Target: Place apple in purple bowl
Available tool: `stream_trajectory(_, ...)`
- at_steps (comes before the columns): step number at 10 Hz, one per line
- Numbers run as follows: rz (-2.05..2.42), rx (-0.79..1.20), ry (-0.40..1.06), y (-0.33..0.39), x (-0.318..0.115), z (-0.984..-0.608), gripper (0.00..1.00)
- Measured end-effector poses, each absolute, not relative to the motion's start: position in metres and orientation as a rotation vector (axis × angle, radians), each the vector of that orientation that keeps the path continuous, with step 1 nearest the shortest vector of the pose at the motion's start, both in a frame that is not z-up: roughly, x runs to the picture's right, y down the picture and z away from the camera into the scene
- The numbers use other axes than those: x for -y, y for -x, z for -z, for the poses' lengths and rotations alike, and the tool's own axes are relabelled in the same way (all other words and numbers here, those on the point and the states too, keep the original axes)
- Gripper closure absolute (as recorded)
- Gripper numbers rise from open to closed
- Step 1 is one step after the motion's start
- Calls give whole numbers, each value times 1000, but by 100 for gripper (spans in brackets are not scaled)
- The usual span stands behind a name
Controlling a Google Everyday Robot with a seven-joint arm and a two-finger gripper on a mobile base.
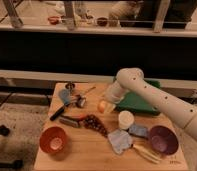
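The white arm's pincer [107, 103], fingers closed, is right at the apple [101, 106] on the wooden worktop [87, 152]; whether it grips the fruit is unclear. The purple bowl [163, 131] stands well apart, grapes [94, 123] and an orange bowl [45, 136] off to its left.

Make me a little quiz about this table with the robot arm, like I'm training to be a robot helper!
1. True or false: the apple is already inside the purple bowl.
2. Which bowl sits nearest the picture's left edge? A) the purple bowl B) the orange bowl C) a green bowl
3. Fill in: the pincer hangs over the middle of the table, right at the ____.

Key: 1 false, the apple is up by the pincer and the bowl is empty. 2 B. 3 apple.
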State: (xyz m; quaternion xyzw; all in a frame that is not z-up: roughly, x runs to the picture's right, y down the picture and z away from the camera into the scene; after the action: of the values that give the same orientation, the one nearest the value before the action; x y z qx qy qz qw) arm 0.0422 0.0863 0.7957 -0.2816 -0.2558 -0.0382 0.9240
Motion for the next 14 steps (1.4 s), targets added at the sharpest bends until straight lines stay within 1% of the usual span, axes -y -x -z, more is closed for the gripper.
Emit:
stream_trajectory(8,86,586,569,-50,-93,-758,100)
stream_trajectory(14,91,613,573,-61,-104,-743,100)
